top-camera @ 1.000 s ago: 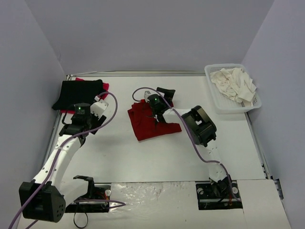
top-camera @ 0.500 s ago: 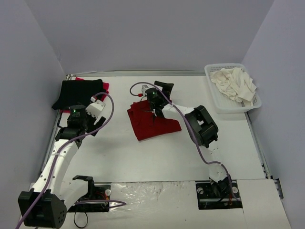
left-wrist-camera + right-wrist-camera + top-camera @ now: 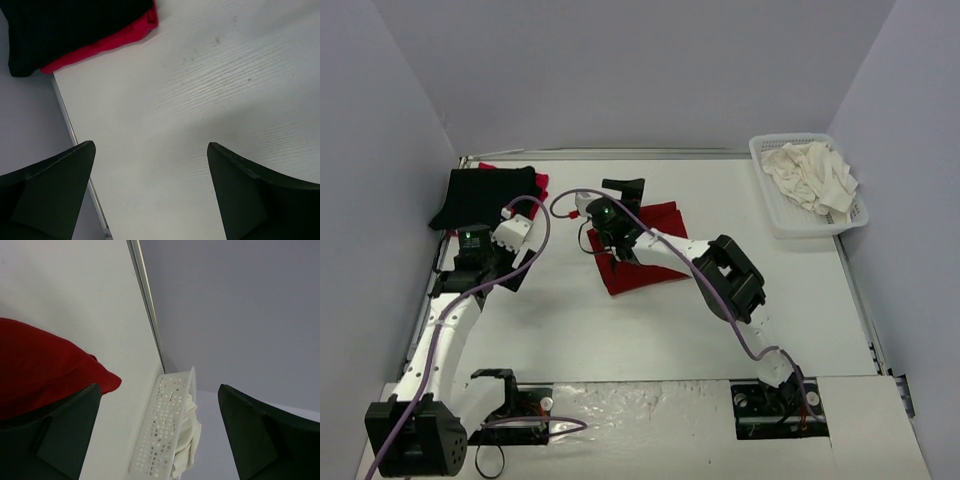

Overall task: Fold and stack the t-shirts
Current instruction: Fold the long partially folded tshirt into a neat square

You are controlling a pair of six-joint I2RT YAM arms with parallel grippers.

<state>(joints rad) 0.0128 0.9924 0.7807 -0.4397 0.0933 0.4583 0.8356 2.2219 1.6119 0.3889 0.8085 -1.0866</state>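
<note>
A dark red t-shirt (image 3: 650, 262) lies partly folded in the middle of the table; its edge (image 3: 40, 365) shows in the right wrist view. My right gripper (image 3: 618, 222) (image 3: 159, 390) hangs over the shirt's left part, open, nothing between its fingers. At the far left, a folded black t-shirt (image 3: 485, 195) (image 3: 75, 25) rests on a bright red one (image 3: 542, 183) (image 3: 105, 42). My left gripper (image 3: 478, 272) (image 3: 151, 145) stands open over bare table just in front of that stack, holding nothing. Cream-white t-shirts (image 3: 810, 175) (image 3: 187, 440) lie crumpled in the basket.
The white lattice basket (image 3: 772, 205) (image 3: 165, 430) stands at the far right corner. A metal rail (image 3: 70, 130) runs along the table's left edge, close to my left gripper. Grey walls enclose the left, back and right sides.
My left gripper opened wide and drew back from the black stack. My right gripper, open throughout, swung left across the dark red t-shirt.
</note>
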